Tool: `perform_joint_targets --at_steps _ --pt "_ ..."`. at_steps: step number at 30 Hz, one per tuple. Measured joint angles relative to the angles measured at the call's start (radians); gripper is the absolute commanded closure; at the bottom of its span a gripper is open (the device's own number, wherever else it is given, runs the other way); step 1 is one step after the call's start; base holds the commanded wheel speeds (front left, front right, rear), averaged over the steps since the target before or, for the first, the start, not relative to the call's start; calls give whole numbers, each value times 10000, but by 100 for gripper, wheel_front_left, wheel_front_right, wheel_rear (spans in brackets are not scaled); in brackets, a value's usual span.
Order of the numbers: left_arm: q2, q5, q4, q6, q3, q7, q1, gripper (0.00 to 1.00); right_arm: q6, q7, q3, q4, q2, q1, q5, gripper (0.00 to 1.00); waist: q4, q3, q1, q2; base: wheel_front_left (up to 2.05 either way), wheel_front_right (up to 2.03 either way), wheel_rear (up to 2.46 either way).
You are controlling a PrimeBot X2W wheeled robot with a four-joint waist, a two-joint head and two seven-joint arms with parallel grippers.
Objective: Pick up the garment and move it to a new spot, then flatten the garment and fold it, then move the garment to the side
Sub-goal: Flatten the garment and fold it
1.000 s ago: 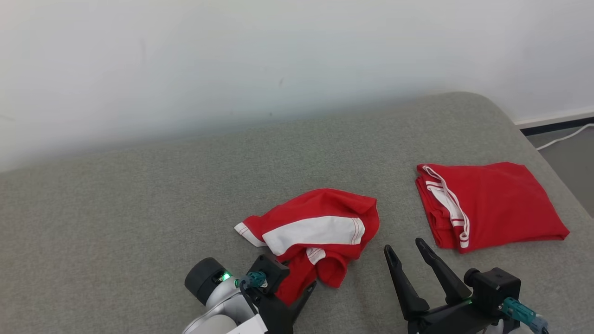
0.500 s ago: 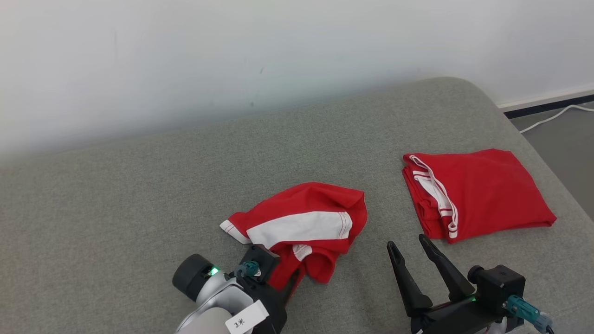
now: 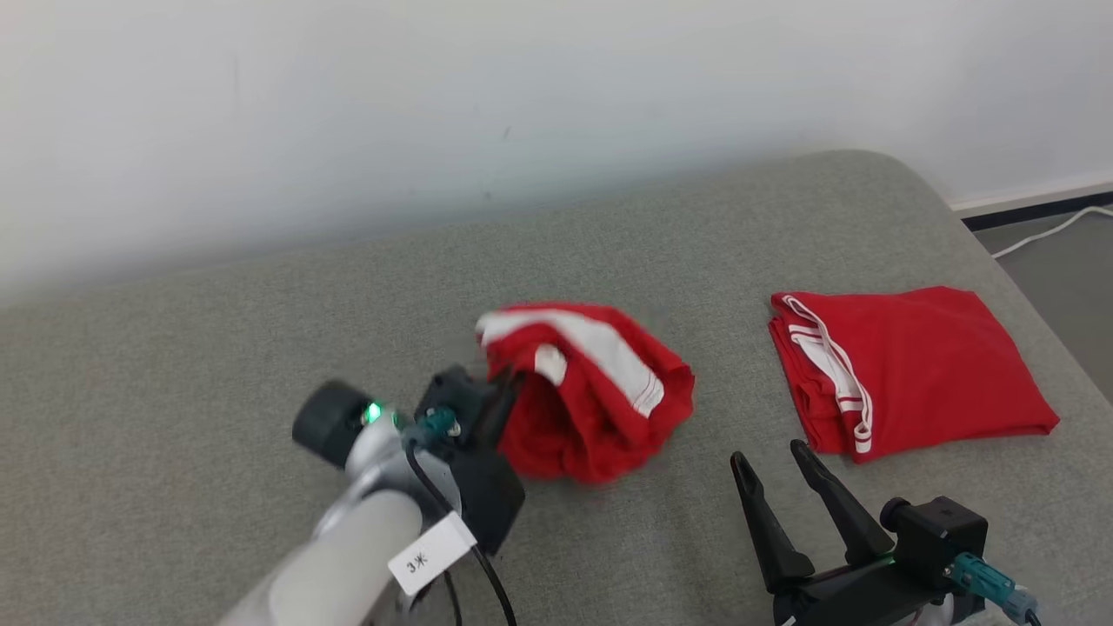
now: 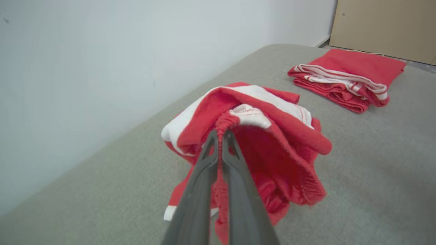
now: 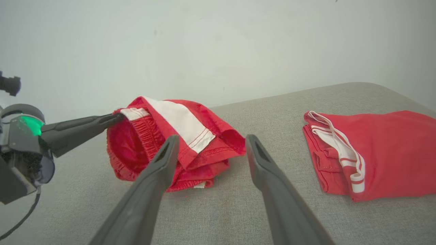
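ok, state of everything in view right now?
crumpled red garment, bunched, lifted by one edge, not yet flattened
folded red garment, folded, flat on the grey cushion
left gripper, fingers shut on the crumpled red garment
right gripper, fingers open, empty

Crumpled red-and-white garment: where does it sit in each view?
Head view: the crumpled red-and-white garment sits at centre.
Left wrist view: garment at centre, pinched in the shut left gripper.
Right wrist view: garment left of centre.
Shared landmark: the folded red garment with white stripes, to its right in every view.
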Motion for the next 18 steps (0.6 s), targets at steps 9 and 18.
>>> perform_joint_targets --at_steps 9,18 --pt "188 516 -1455 153 426 -963 -1078 100 2 2 176 203 38 -97 12 0 75 -193 0 0 0 0 0" --pt "654 527 -2161 127 345 -1045 -821 100 2 -6 182 192 46 -84 88 0 -58 -330 -1 0 0 0 0"
